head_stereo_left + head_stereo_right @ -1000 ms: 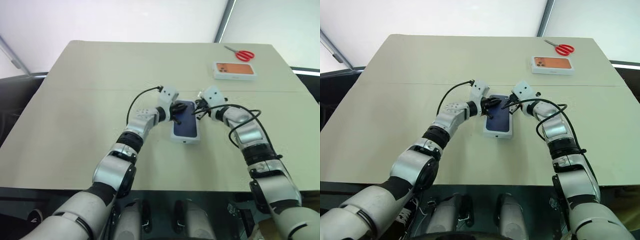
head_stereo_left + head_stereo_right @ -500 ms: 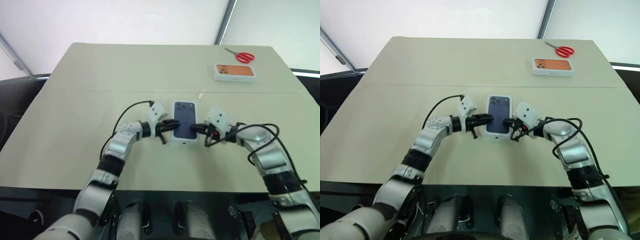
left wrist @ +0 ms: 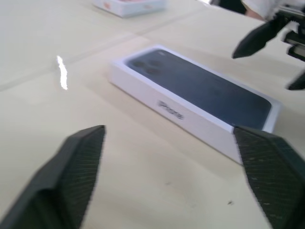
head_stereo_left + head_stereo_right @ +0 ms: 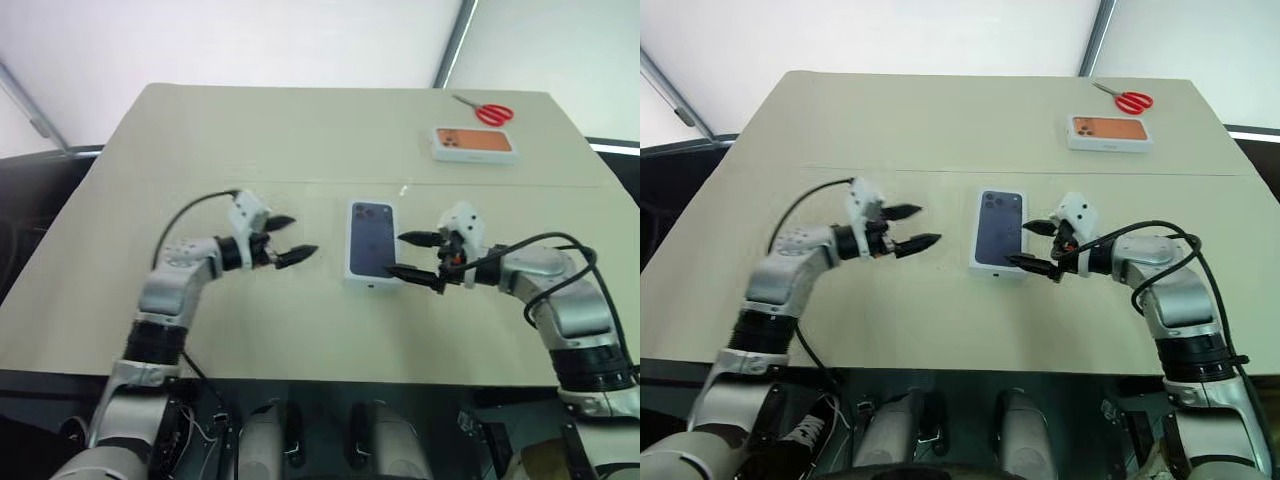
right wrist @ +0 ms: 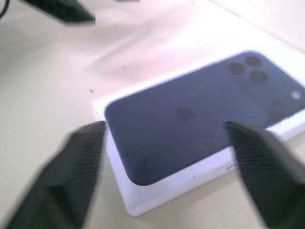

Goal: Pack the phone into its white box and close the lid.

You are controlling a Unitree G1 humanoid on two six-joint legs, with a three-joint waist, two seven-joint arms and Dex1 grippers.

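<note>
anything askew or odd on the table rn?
Nothing stands out. The white box lies flat with the lid seated square on it, no gap showing along the visible side. The left gripper and right gripper are both open, either side of it. The orange-picture box and scissors sit tidy at the far right corner.

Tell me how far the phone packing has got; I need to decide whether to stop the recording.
It looks finished. The lid, printed with a dark blue phone picture, sits squarely on the white box on the table, so the phone inside is hidden. Nothing is in hand: the left end effector and right end effector are open, one on each side of the box. Nothing visible remains.
</note>
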